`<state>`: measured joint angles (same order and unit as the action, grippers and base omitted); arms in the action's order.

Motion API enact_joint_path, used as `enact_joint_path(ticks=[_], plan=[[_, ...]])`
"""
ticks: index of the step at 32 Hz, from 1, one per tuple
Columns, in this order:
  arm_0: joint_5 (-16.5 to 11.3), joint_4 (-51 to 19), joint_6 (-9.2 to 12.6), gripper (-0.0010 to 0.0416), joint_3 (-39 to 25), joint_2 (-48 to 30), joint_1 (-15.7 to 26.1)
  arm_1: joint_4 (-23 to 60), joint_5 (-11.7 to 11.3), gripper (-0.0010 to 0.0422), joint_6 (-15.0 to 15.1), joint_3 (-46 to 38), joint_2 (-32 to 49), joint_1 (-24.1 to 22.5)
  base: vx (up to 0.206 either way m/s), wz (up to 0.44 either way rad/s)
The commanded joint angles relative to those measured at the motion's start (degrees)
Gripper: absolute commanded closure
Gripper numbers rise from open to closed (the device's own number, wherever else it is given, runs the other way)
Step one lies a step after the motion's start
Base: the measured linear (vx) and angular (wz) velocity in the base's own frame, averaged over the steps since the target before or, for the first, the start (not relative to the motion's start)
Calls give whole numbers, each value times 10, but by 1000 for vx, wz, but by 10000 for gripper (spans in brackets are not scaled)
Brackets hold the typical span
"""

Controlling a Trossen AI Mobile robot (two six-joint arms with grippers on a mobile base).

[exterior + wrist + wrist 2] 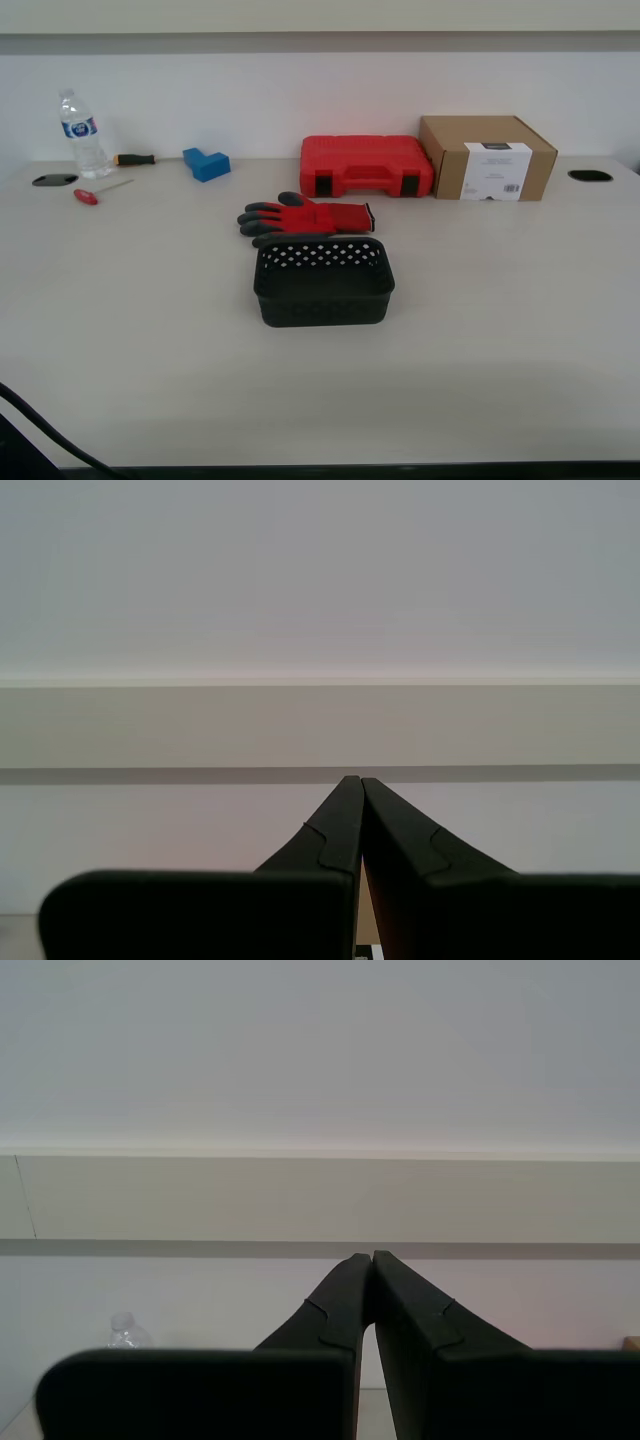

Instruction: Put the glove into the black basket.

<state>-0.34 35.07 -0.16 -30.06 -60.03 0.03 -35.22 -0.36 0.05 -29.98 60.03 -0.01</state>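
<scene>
The glove is red knit with dark coated fingers. It lies flat on the table just behind the black basket, fingers toward the exterior view's left. The basket stands upright and empty at the table's middle. Neither arm shows in the exterior view. My second gripper is shut with its fingertips together, empty, aimed at the back wall. My first gripper is also shut and empty, aimed at the wall.
A red tool case and a cardboard box stand behind the glove. A blue block, two screwdrivers and a water bottle are at the back left; the bottle's top shows in the second wrist view. A dark cable crosses the near left corner.
</scene>
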Motion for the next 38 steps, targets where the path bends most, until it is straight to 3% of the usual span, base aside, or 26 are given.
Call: enact_joint_path(ticks=[1, 4, 6, 9, 12, 15, 20, 27, 34, 38], plan=[[0, 6, 1, 405, -5, -3, 0, -2, -1, 412, 0, 0, 0, 0, 0, 0], [-2, -15, 2, 405, -31, -14, 1, -2, -1, 412, 0, 0, 0, 0, 0, 0], [-18, -54, 2, 405, -62, -25, 3, -2, -1, 412, 0, 0, 0, 0, 0, 0], [-40, -140, 3, 405, -140, -64, 6, -2, -1, 412, 0, 0, 0, 0, 0, 0], [-63, -184, 4, 405, -207, -107, 12, -2, -1, 412, 0, 0, 0, 0, 0, 0], [-103, -197, 3, 405, -273, -168, 32, -2, -1, 412, 0, 0, 0, 0, 0, 0], [-129, -289, 22, 405, -355, -256, 84, -2, -1, 412, 0, 0, 0, 0, 0, 0], [-136, -327, 21, 405, -425, -397, 162, -1, -1, 412, 0, 0, 0, 0, 0, 0], [-155, -353, 23, 405, -466, -497, 203, 0, -1, 412, 0, 0, 0, 0, 0, 0], [-158, -376, 38, 405, -488, -558, 227, 0, -1, 412, 0, 0, 0, 0, 0, 0]])
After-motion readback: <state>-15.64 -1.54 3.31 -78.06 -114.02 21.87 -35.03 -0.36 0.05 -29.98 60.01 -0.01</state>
